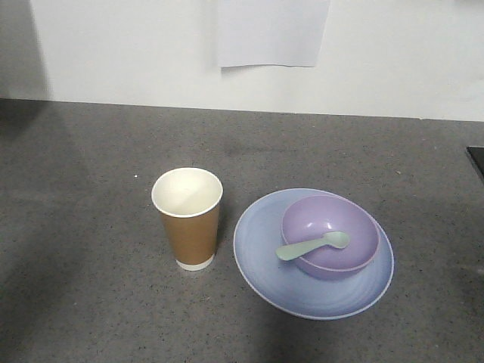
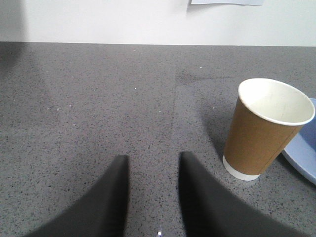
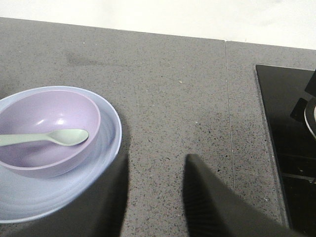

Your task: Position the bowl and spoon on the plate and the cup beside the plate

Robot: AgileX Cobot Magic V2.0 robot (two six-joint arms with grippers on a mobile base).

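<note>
Left pincer (image 2: 150,195): released, fingers apart, holding nothing, low over bare grey tabletop (image 1: 91,189) just left of the cup (image 1: 188,218). Right pincer (image 3: 155,192): released, empty, just right of the plate (image 1: 302,291). Plate as landmark: bowl (image 1: 333,227) sits upright on it, toward its rear right; spoon (image 1: 312,244) lies in the bowl, scoop inside, handle over the near-left rim; cup stands upright just left of it, apart.
</note>
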